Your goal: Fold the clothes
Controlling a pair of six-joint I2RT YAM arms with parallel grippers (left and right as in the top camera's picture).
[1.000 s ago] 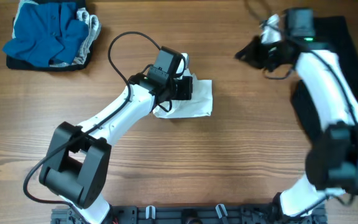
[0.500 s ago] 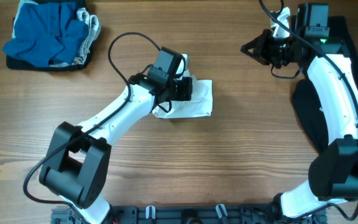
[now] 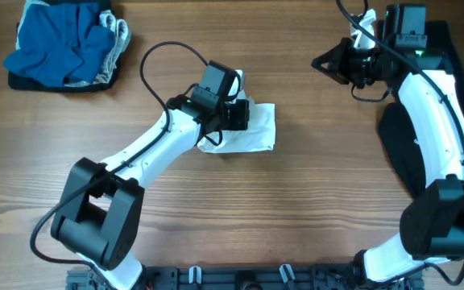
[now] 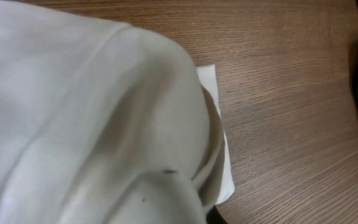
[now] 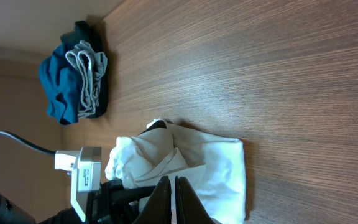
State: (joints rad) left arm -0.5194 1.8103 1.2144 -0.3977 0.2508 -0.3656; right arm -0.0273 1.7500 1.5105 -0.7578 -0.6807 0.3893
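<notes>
Listing from centre outward: shirt (image 3: 256, 133), white, folded small mid-table (image 3: 296, 209), one edge bunched and pinched in my left gripper (image 3: 238, 113). Right gripper (image 3: 321, 61) pressed together, off rightward. Black garment (image 3: 397, 153) beneath that arm. Blue-grey pile (image 3: 59, 44), far corner.

Right arm (image 3: 433, 121): position changed.
Right end effector (image 3: 321, 61) now slightly farther back and right than a second ago; arm stretched straighter, exposing more black garment (image 3: 399, 157).
</notes>
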